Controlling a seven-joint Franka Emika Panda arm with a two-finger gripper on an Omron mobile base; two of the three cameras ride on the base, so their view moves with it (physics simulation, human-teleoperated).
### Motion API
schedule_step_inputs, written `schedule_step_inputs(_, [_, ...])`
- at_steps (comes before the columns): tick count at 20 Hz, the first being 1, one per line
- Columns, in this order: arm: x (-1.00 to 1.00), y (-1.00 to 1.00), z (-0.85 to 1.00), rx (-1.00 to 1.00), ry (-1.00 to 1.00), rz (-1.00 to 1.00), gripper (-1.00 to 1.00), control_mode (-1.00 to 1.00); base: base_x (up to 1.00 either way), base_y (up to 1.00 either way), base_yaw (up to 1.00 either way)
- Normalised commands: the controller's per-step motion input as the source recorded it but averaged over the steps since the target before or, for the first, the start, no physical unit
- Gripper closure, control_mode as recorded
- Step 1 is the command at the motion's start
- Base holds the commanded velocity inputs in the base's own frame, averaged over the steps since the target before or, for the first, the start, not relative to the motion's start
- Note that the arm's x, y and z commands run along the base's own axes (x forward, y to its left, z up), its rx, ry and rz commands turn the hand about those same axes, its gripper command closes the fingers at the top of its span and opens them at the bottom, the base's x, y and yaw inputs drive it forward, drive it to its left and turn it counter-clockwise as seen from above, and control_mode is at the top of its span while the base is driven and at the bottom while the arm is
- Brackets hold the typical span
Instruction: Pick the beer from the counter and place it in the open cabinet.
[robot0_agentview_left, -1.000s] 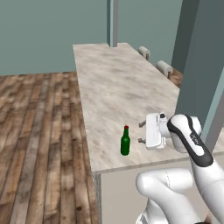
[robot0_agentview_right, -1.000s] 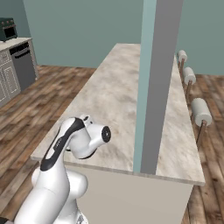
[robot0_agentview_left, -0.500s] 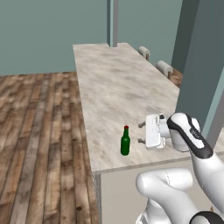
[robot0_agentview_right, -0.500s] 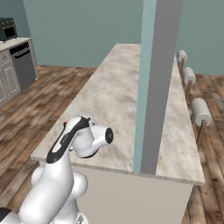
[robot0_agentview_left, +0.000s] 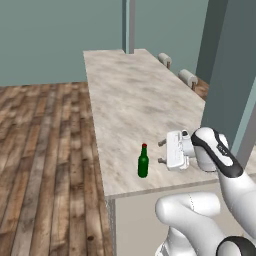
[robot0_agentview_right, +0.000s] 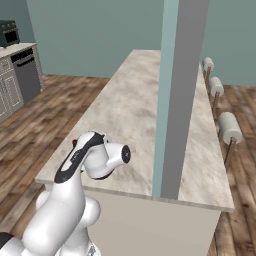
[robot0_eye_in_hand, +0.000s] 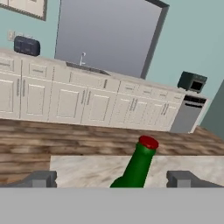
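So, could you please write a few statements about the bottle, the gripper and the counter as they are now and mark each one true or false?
1. The small dark green glass bottle with a red cap stands upright on the light marbled stone counter. True.
2. The two-finger gripper is shut on the bottle. False: it is open, beside the bottle and apart from it.
3. The bottle stands near the counter's front edge. True.
4. The bottle lies at the counter's far end. False: it stands upright at the near end.

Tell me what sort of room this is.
A rendered home kitchen, most likely: a long marbled stone counter with stools along one side, a run of cream base cabinets with a faucet, and a green beer standing on the counter.
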Motion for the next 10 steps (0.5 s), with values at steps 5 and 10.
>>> schedule_step_inputs(5, [0.06, 0.0, -0.1, 0.02, 0.01, 0.0, -1.0, -1.0, 0.0, 0.0, 0.0])
schedule_step_inputs(10, [0.11, 0.02, -0.11, 0.02, 0.01, 0.0, -1.0, -1.0, 0.0, 0.0, 0.0])
